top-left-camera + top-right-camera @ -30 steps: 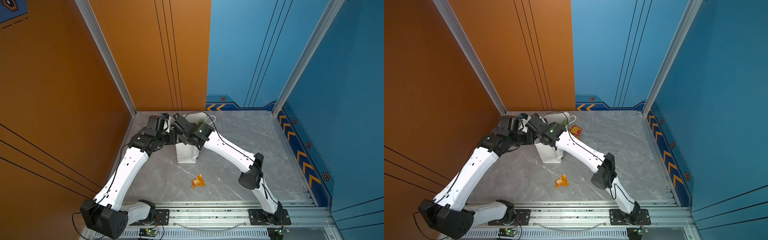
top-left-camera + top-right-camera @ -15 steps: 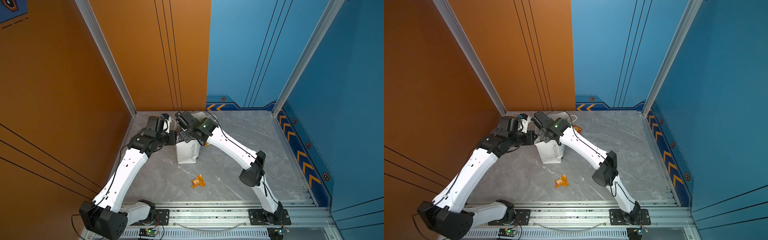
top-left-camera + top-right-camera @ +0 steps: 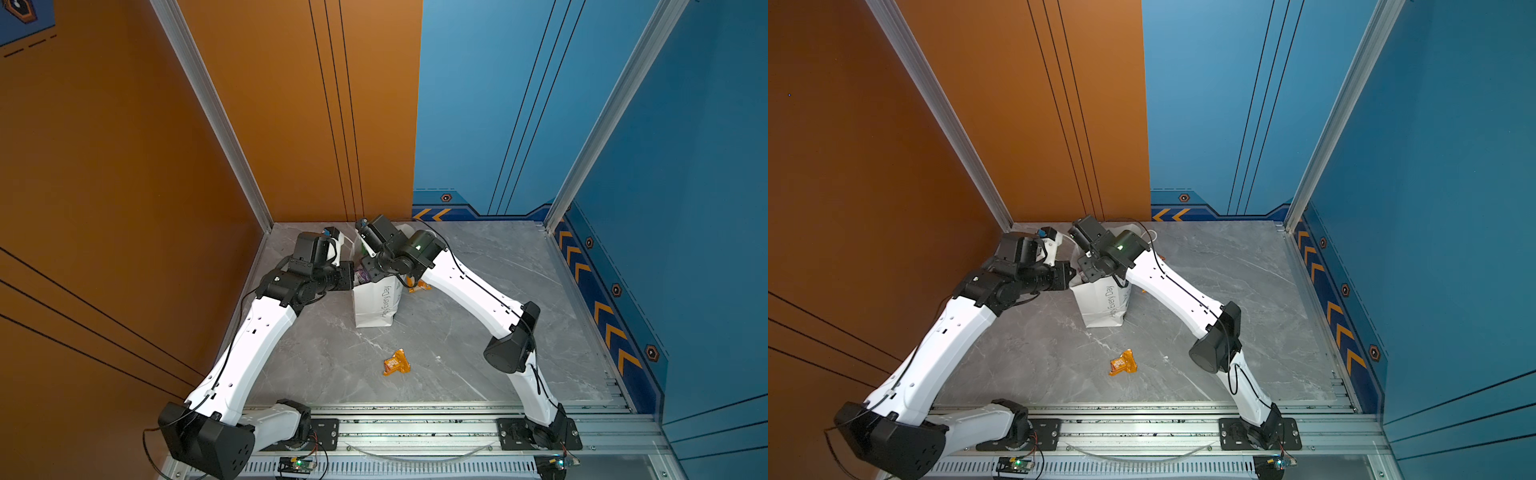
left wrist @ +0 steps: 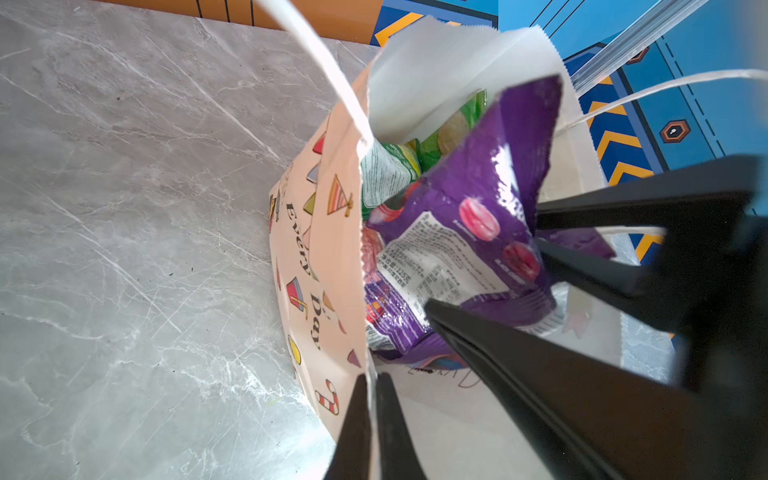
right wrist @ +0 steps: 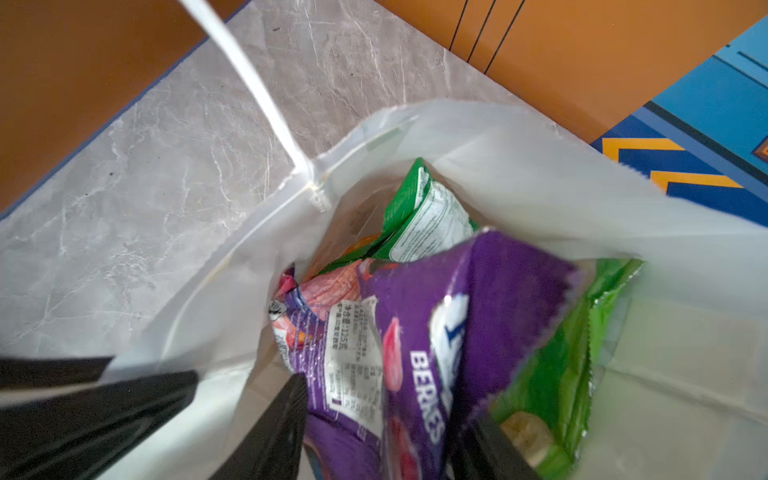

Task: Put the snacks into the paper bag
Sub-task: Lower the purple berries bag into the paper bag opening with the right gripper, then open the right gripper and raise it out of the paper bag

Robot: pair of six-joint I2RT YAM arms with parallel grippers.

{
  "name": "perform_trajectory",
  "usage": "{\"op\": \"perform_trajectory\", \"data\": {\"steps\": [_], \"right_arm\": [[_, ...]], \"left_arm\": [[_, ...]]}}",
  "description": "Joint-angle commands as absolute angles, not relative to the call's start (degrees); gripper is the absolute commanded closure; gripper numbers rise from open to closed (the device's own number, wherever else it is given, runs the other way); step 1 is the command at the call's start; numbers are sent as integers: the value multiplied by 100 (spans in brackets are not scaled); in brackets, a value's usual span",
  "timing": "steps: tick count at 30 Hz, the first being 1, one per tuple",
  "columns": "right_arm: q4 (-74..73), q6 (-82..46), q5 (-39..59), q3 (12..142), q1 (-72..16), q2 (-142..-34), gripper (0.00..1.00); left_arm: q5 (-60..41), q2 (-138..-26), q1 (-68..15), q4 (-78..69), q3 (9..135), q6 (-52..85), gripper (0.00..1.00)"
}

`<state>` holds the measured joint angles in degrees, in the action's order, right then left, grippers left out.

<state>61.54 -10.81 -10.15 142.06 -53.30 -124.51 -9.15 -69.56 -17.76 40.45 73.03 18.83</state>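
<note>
Table (image 3: 324,365) near the rail held one small orange packet (image 3: 397,363), alone and well apart from the paper bag (image 3: 376,305). The bag stood upright farther back, between the two arms. Beside it a second orange packet (image 3: 417,286) peeked out from under the right arm; much of it showed.

The left gripper (image 4: 372,386) was pressed together on the bag's rim, pinching the paper to hold the mouth wide. The right gripper (image 5: 384,399) hung over the mouth with its jaws spread. A purple packet (image 5: 511,291) sat between them, partly inside the bag, next to a green-white packet (image 5: 428,224) and a big green packet (image 5: 557,374). Whether the fingers touched it was not plain. It looked like the letting-go step for that packet.

The next move would likely call for lifting the right gripper straight up without catching the cord handle (image 5: 249,91), then going for an orange packet. The bottom of the bag was hidden under the packets, so no one could count what was inside. In both top views the arms covered the bag's mouth.
</note>
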Motion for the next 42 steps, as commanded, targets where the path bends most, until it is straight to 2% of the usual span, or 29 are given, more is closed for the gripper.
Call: {"op": "perform_trajectory", "data": {"steps": [1, 6, 10, 13, 22, 28, 31, 36, 42], "right_arm": [[6240, -1185, -950, 14405, -5368, -11966, 42], [6240, -1199, -1068, 14383, -5283, -11918, 43], [6319, -1196, -1055, 14362, -5179, -12079, 53], [6379, -1175, -1173, 14353, -5117, -12248, 55], [6451, -1224, -1168, 14361, -5059, -12448, 49], [6452, -1295, -1165, 14354, -5160, -12024, 47], [6454, -1246, -1514, 14287, -5319, -11630, 44], [6001, -1264, -2058, 13262, -5431, -10704, 39], [4538, -1521, -1964, 10796, -5432, -8985, 38]], "left_arm": [[-1081, -6759, -1845, 3515, 7314, 1714, 100], [-1070, -6758, -1846, 3508, 7315, 1714, 100], [-1057, -6750, -1841, 3516, 7315, 1705, 100], [-1064, -6750, -1845, 3511, 7314, 1705, 100], [-1076, -6759, -1846, 3516, 7313, 1696, 100], [-994, -6771, -1844, 3515, 7305, 1696, 100], [-928, -6800, -1837, 3540, 7306, 1705, 100], [-913, -6794, -1813, 3541, 7304, 1709, 100], [-807, -6779, -1802, 3542, 7286, 1705, 100]]}}
